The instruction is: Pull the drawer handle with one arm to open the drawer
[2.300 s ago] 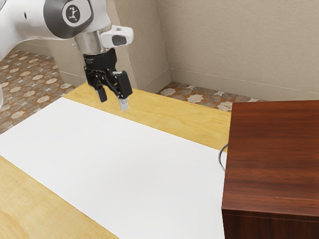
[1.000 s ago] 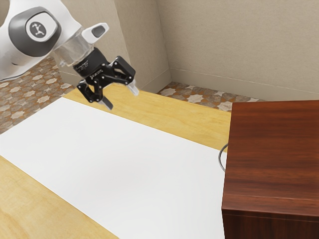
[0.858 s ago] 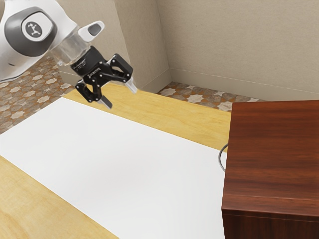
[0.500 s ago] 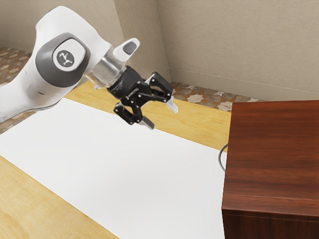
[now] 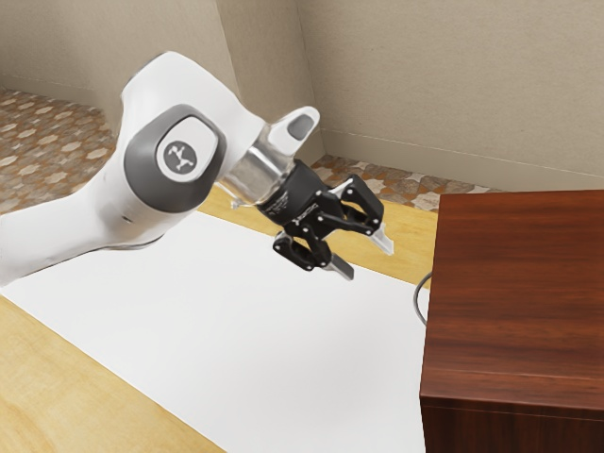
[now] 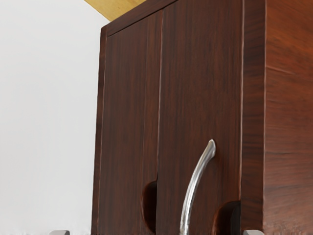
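Observation:
A dark wooden drawer cabinet (image 5: 514,311) stands at the exterior view's right, on the table. A thin curved metal handle (image 5: 418,296) sticks out from its left face. My black gripper (image 5: 363,255) hangs open above the white mat, tilted toward the cabinet and a short way to the left of the handle, touching nothing. In the wrist view the cabinet front (image 6: 146,122) stands straight ahead of my hand, with the silver handle (image 6: 195,188) arching over two round recesses. The drawer front sits flush with the cabinet.
A white mat (image 5: 217,321) covers the middle of the light wooden table (image 5: 57,406). Beige walls and a patterned tile floor (image 5: 396,184) lie behind the table.
My arm has swung from the exterior view's upper left toward the right and lower, turning the open gripper to point at the cabinet. The cabinet and handle have not moved.

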